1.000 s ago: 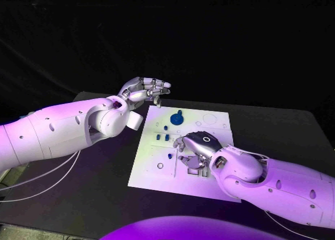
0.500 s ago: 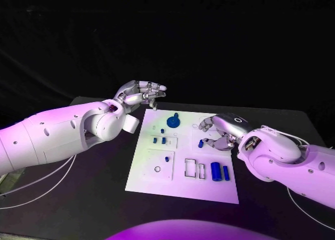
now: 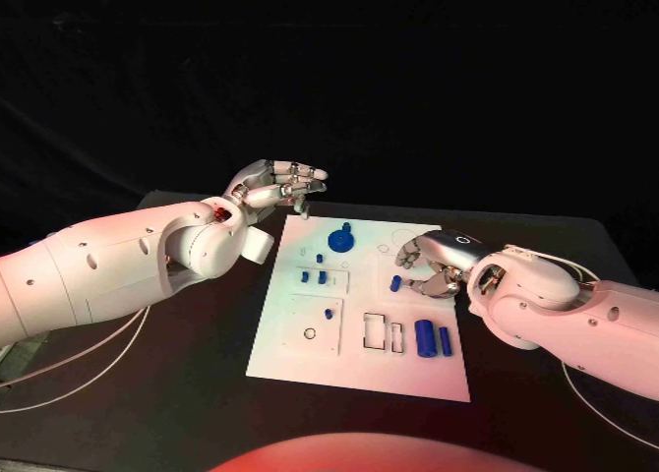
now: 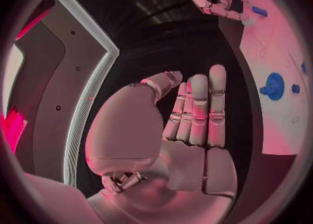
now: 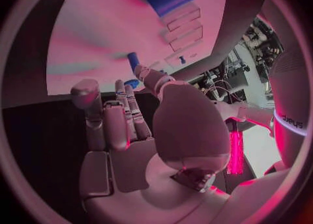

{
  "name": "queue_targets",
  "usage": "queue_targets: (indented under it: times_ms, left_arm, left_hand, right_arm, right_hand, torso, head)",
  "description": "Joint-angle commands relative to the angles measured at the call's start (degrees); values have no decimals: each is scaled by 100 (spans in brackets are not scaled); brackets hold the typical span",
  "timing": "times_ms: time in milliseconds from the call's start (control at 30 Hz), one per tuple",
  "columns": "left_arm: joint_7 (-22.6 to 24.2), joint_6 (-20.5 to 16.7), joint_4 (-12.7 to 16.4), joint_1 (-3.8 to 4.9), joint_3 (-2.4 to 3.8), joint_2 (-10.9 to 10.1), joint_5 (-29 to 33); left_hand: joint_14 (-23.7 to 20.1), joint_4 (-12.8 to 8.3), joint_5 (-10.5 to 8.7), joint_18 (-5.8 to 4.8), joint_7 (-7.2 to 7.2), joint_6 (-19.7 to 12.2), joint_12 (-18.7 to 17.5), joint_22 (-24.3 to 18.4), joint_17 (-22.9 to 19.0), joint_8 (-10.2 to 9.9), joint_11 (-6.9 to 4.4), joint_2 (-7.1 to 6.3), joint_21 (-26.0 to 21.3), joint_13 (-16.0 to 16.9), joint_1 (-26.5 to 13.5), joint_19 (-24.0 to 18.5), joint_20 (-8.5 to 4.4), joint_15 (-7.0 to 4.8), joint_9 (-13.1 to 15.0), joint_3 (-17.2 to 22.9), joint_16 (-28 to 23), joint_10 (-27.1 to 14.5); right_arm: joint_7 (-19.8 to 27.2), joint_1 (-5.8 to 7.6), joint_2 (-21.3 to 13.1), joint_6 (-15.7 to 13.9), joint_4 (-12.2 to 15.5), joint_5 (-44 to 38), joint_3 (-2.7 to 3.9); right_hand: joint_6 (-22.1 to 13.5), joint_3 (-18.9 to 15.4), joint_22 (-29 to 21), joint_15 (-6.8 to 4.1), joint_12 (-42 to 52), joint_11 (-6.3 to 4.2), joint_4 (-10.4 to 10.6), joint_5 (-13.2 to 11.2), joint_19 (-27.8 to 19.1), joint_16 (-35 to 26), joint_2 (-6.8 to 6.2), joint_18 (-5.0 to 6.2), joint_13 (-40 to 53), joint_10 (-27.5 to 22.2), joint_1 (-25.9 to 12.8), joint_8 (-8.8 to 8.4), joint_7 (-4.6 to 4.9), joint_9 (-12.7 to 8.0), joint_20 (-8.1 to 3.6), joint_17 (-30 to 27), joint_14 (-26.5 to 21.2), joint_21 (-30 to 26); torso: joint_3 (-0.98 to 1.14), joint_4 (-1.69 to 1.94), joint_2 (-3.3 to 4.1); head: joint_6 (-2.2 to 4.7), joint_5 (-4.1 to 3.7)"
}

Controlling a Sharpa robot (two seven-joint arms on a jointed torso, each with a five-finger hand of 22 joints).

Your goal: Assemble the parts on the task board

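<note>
Right robot hand (image 3: pixel 429 264) over task board (image 3: pixel 361 369) — small blue part (image 3: pixel 395 283) beside fingers.

Black table (image 3: pixel 557 256) under a dark backdrop.

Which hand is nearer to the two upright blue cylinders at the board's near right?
Right. The right hand hovers just beyond the two blue cylinders, over the white task board's right side; the left hand hangs past the board's far left corner.
</note>
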Motion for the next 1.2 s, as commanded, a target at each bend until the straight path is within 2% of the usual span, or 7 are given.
queue_targets:
  times_ms: [33, 100, 367, 600, 733, 967, 1200]
  left_arm:
    - [39, 82, 12, 0, 4, 12, 31]
    - [38, 80, 10, 0, 4, 11, 31]
    - [35, 80, 13, 0, 4, 5, 31]
    - [30, 79, 18, 0, 4, -1, 31]
    - [27, 80, 19, 0, 4, -5, 31]
    - [23, 82, 14, 1, 4, -6, 31]
    - [21, 84, 10, 1, 4, -3, 31]
  left_hand:
    - [-41, -9, 23, 84, 8, -30, 24, -8, -9, 30, -7, 19, -35, -6, -45, -13, 42, -6, -8, -21, 29, -25]
    - [-41, -9, 23, 84, 8, -30, 24, -8, -9, 30, -7, 19, -35, -6, -45, -13, 42, -6, -8, -21, 29, -25]
    - [-41, -9, 23, 84, 8, -30, 24, -8, -9, 30, -7, 19, -35, -6, -45, -13, 42, -6, -8, -21, 29, -25]
    - [-41, -9, 23, 84, 8, -30, 24, -8, -9, 30, -7, 19, -35, -6, -45, -13, 42, -6, -8, -21, 29, -25]
    - [-41, -9, 23, 84, 8, -30, 24, -8, -9, 30, -7, 19, -35, -6, -45, -13, 42, -6, -8, -21, 29, -25]
    - [-43, -17, 25, 85, 9, -37, 38, -9, -11, 42, -7, 27, -36, -5, -33, -10, 43, -6, -7, -17, 37, -35]
    - [-43, -17, 25, 85, 9, -37, 38, -9, -11, 42, -7, 27, -36, -5, -33, -10, 43, -6, -7, -17, 37, -35]
  right_arm:
    - [127, -32, 83, 252, -59, 1, -12]
    - [136, -50, 125, 248, -84, 0, -17]
    - [133, -123, 260, 211, -185, -2, -30]
    - [108, -156, 332, 203, -281, -27, -40]
    - [78, -169, 353, 164, -344, -91, -44]
    - [4, -181, 396, 23, -439, -172, -46]
    - [-118, -208, 415, -246, -454, -211, -49]
  right_hand:
    - [71, 16, 46, 45, 67, -9, -27, 16, 84, 35, 18, 2, -17, 97, 48, -3, -10, 8, -4, 14, 96, 76]
    - [87, 27, 58, 40, 91, -14, -26, 17, 98, 40, 29, -1, -24, 134, 47, -4, -12, 8, -6, 22, 99, 93]
    - [315, 174, 193, 1, 219, -58, -10, -65, 219, 94, 104, -36, -88, 414, 36, 41, -34, 32, -27, 99, 129, 282]
    - [480, 330, 303, -57, 315, -129, -11, -152, 299, 116, 186, -62, -105, 703, 53, 83, -86, 62, -66, 118, 141, 431]
    - [568, 413, 355, -92, 350, -167, -31, -233, 332, 126, 239, -75, -104, 820, 83, 117, -115, 86, -92, 128, 147, 496]
    - [682, 494, 419, -135, 399, -211, -29, -300, 368, 140, 364, -90, -82, 952, 98, 182, -151, 131, -120, 144, 153, 572]
    - [850, 534, 510, -203, 497, -297, -31, -344, 426, 140, 519, -110, -12, 1137, 110, 336, -236, 233, -174, 124, 156, 686]
  torso:
    - [-9, 6, 11]
    - [-5, 7, 8]
    - [-11, -1, 3]
    - [-1, -2, 5]
    - [-4, -2, 3]
    - [1, -3, 1]
    - [1, -1, 2]
  head:
    - [-7, 2]
    - [-15, 6]
    - [-37, 18]
    - [-57, 23]
    - [-68, 23]
    - [-74, 18]
    - [-79, 6]
